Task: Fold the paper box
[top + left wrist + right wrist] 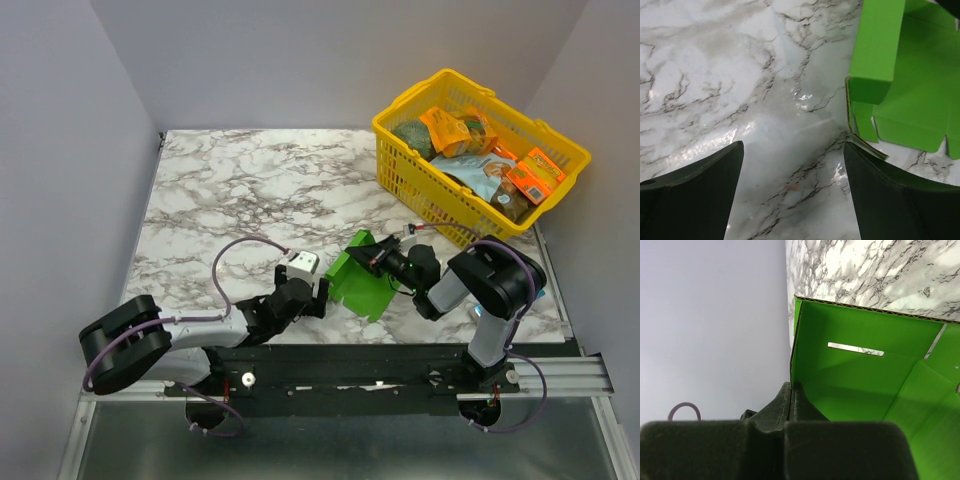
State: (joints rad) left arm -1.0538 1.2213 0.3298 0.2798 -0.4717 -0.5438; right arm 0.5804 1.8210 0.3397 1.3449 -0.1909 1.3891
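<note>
Left wrist view crops the paper box (920, 100) top and right. Yellow basket (420, 185) packages (480, 172): labels illegible.

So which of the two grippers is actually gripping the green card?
The right gripper, shut on an edge of the paper box. The left gripper stands open beside the card, with only bare marble table between its jaws.

Marble table (250, 190), pale grey walls (300, 60)
</note>
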